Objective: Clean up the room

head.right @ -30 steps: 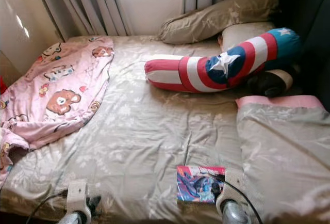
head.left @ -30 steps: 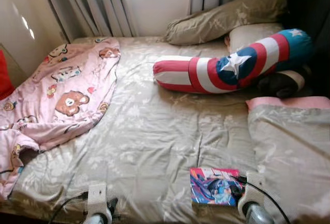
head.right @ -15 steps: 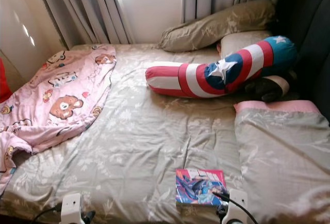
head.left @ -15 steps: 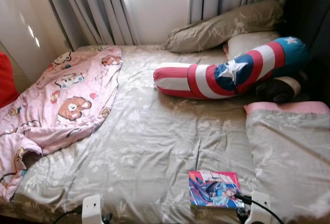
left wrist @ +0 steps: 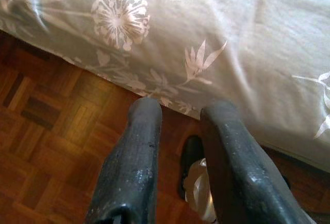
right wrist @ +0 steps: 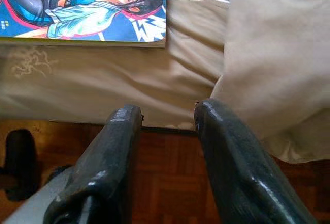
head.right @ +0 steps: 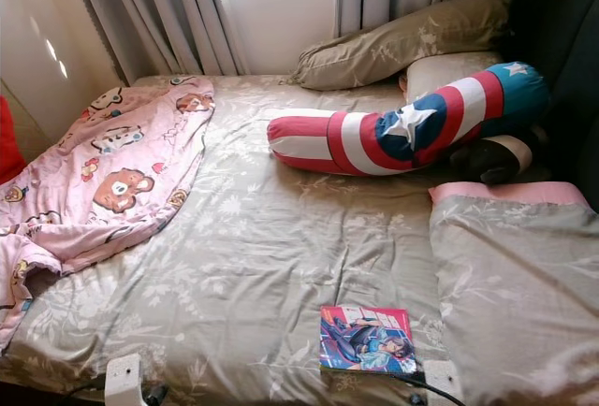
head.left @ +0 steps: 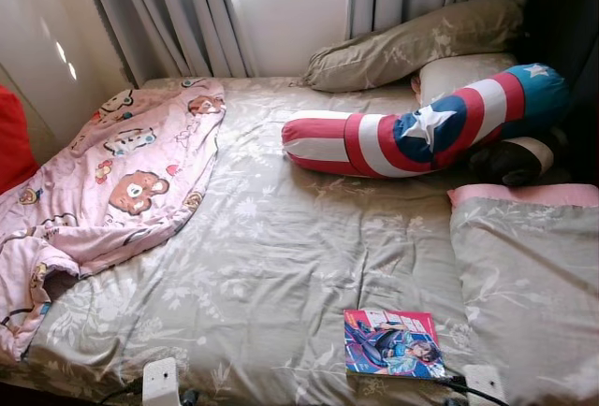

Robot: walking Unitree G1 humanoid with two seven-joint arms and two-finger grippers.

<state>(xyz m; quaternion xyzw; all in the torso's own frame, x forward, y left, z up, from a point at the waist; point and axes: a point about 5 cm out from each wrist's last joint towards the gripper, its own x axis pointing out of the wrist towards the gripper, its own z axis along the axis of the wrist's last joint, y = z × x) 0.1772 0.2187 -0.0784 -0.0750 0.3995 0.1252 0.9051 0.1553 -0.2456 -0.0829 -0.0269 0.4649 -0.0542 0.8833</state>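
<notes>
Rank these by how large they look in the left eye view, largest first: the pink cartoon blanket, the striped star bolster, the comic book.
1. Pink cartoon blanket, largest.
2. Striped star bolster.
3. Comic book, smallest, though it lies nearest the camera, so its true size is smaller still.

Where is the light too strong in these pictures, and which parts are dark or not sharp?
Left eye view: the window is overexposed, glare washes the curtains, and the far right corner is in deep shadow. Left wrist view: the fingers are soft, the floor dim. Right wrist view: the comic book is sharp, the fingers blurred.
</notes>
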